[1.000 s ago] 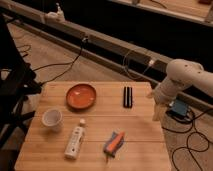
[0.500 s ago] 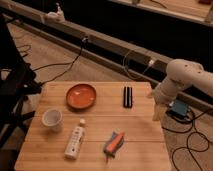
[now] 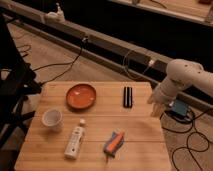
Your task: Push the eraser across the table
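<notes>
A robot's white arm [image 3: 186, 76] reaches down from the right of the room toward a square wooden surface [image 3: 142, 131], its gripper [image 3: 157, 108] hanging just off the surface's right edge, about level with the far half of the planks. From where I stand, whether the gripper is apart or together cannot be told; it holds nothing that I can see.

The eraser [image 3: 128, 96], a small black block split lengthwise into two bars, lies flat on the far right part of the surface with its long side running front to back. It sits to the left of the gripper, clear of it, with bare wood between the two.

Left of the eraser rests a shallow orange bowl [image 3: 81, 96]. Nearer the front left stands a white cup [image 3: 52, 118], and beside it a white bottle [image 3: 75, 141] lies on its side, cap pointing toward the bowl. An orange-and-grey tool [image 3: 114, 143] lies at a slant near the front middle (well apart from the eraser).

On the floor beyond the right edge sits a blue box [image 3: 179, 107], with dark cables [image 3: 192, 145] looping around it.
</notes>
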`<action>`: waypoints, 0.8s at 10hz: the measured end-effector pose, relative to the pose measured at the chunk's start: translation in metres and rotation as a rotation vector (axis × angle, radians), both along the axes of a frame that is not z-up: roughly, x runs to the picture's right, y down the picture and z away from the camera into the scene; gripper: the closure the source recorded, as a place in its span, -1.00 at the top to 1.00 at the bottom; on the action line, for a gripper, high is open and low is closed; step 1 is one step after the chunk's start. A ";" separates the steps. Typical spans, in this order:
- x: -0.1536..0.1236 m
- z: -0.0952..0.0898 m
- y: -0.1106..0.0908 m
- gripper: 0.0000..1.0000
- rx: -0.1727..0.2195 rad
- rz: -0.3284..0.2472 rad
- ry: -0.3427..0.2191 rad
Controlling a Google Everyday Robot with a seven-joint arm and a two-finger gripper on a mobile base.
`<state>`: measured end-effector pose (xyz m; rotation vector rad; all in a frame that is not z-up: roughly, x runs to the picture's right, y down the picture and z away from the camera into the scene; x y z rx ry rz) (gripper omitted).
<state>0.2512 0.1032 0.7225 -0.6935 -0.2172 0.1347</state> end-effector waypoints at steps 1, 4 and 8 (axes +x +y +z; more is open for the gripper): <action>0.001 0.001 0.000 -0.37 0.000 -0.001 0.002; 0.005 0.027 -0.005 -0.91 0.020 -0.029 0.015; -0.001 0.082 -0.036 -1.00 0.117 -0.032 0.022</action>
